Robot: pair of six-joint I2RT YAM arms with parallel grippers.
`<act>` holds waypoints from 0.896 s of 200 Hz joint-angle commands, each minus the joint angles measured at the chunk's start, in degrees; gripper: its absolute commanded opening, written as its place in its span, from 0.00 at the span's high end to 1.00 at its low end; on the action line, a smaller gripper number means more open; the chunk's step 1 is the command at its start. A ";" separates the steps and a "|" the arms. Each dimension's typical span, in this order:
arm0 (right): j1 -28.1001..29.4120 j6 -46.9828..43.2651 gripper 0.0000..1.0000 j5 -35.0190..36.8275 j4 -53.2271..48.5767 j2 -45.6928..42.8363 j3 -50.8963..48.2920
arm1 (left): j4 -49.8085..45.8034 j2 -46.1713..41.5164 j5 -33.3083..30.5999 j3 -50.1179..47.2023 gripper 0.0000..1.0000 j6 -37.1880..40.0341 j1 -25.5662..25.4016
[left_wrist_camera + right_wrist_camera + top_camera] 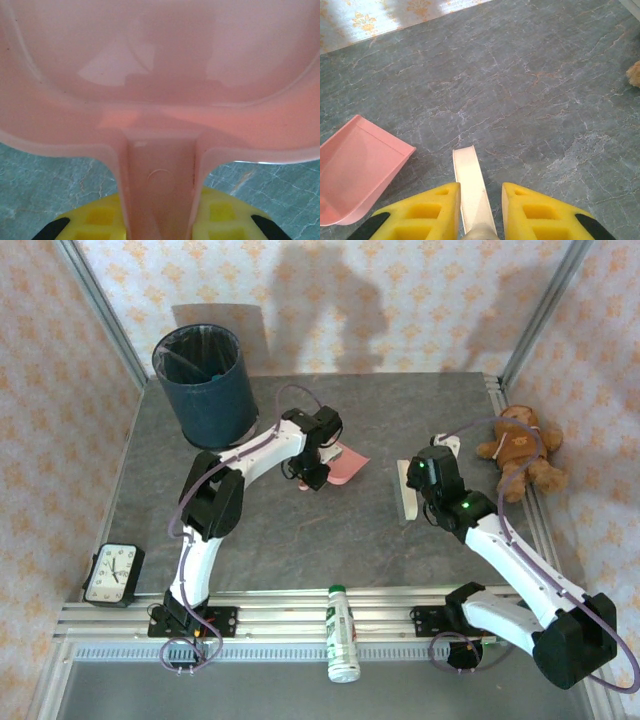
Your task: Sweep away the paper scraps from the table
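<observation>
Well, green-labelled bottle (343, 635), print illegible, clock (113, 573) on table (300, 530)

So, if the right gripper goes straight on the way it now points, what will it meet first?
Probably only bare table: the right gripper, shut on the white brush, points past the pink dustpan, which lies to its left.

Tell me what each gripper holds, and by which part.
The left gripper holds the dustpan by its handle; the right gripper holds a white tool, probably a brush, by its near end.
</observation>
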 commanded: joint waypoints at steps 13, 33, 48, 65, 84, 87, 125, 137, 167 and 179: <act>-0.37 -0.31 1.00 2.02 0.46 -0.87 -0.31 | 0.34 1.97 1.51 0.38 0.97 1.17 -0.61; -0.30 -0.25 1.00 2.04 0.46 -0.87 -0.37 | 0.95 2.68 1.30 0.41 0.97 1.16 -0.61; -0.34 -0.19 1.00 2.02 0.52 -0.87 -0.46 | 0.97 3.44 0.98 0.67 0.97 1.30 -0.61; -0.32 -0.25 1.00 2.17 0.44 -0.87 -0.55 | 0.72 4.38 0.44 1.41 0.95 1.29 -0.61; -0.34 -0.25 1.00 2.20 0.62 -0.83 -0.55 | 0.95 4.88 0.26 1.58 0.92 1.29 -0.61; -0.35 -0.29 1.00 2.18 0.60 -0.80 -0.55 | 0.89 4.96 0.23 1.52 0.92 1.25 -0.61; -0.36 -0.19 1.00 2.20 0.47 -0.83 -0.55 | 1.08 5.04 -0.34 1.13 0.85 1.49 -0.61; -0.31 -0.20 1.00 2.24 0.28 -0.78 -0.50 | 1.04 5.06 -0.18 1.08 0.81 1.51 -0.61; -0.30 -0.27 1.00 2.36 0.64 -0.62 -0.64 | 1.52 4.24 -0.83 0.38 0.73 1.77 -0.56; -0.35 -0.29 1.00 2.43 0.64 -0.52 -0.63 | 1.69 3.89 -1.08 0.13 0.72 1.96 -0.61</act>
